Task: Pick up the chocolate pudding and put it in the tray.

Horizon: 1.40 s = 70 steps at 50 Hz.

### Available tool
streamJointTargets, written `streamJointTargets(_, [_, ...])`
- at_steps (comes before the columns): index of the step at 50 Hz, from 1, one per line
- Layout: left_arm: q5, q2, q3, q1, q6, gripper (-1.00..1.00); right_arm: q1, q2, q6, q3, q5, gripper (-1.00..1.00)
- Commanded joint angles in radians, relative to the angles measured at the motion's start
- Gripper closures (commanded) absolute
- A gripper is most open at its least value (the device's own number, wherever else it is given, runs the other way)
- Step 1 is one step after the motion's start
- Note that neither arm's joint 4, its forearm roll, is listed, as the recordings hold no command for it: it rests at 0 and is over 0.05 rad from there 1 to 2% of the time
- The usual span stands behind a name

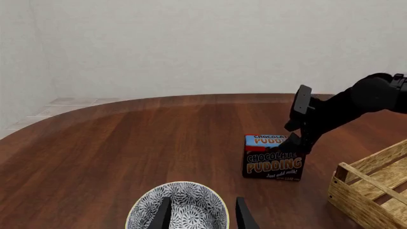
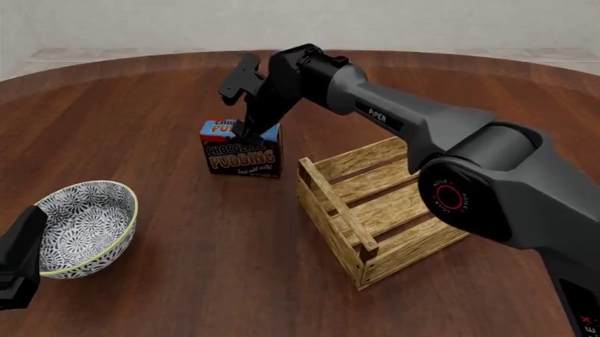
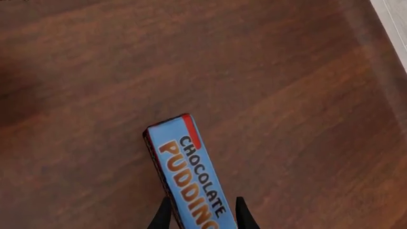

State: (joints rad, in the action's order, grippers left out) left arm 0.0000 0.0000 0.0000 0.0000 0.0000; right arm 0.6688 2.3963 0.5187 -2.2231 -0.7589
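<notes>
Near the worktop's (image 2: pixel 140 105) middle, the small dark-brown chocolate pudding box with light blue top (image 2: pixel 242 148) stands upright on the dark wooden surface, just left of the light wooden slatted tray (image 2: pixel 375 210) in the front view, close but not touching

Right tool (image 2: pixel 251 125) is directly over the box, fingers pointing down. Right wrist view: two black fingertips (image 3: pixel 163 217) straddle the narrow blue top, one on each side, across its short dimension; box's long axis runs away from the tool along the fingers' gap. Fingers stand apart; whether the pads already press the sides I cannot tell, probably near contact, not yet clamped

Left tool (image 1: pixel 202 214) hangs well away, above the black-and-white patterned bowl with yellow rim (image 2: pixel 86 226), its fingers apart and holding nothing. Right arm is clearly the nearer one

Judgement: grip axis already fits the box's thin width; after closing, the carry is a lift and a short shift rightward and toward the robot into the tray
</notes>
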Motion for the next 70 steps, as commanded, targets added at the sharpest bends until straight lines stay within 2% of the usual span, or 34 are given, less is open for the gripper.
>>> streamJointTargets(1, [0.0,0.0,0.0,0.0,0.0,-1.0,-0.001,0.009,-0.004,-0.009,-0.001,-1.0])
streamJointTargets(34, [0.0,0.0,0.0,0.0,0.0,-1.0,0.003,0.061,-0.015,-0.072,-0.021,-1.0])
streamJointTargets(61, [0.0,0.0,0.0,0.0,0.0,-1.0,0.001,0.118,-0.023,-0.17,-0.067,-1.0])
streamJointTargets(64, [0.0,0.0,0.0,0.0,0.0,-1.0,0.012,0.099,-0.028,-0.135,-0.049,-1.0])
streamJointTargets(65, [0.0,0.0,0.0,0.0,0.0,-1.0,0.0,0.123,-0.03,-0.184,-0.07,1.0])
streamJointTargets(67, [0.0,0.0,0.0,0.0,0.0,-1.0,0.004,0.117,-0.03,-0.17,-0.066,1.0])
streamJointTargets(68, [0.0,0.0,0.0,0.0,0.0,-1.0,0.026,0.067,-0.034,-0.07,-0.016,1.0])
streamJointTargets(70, [0.0,0.0,0.0,0.0,0.0,-1.0,0.041,0.034,-0.042,-0.009,0.015,1.0])
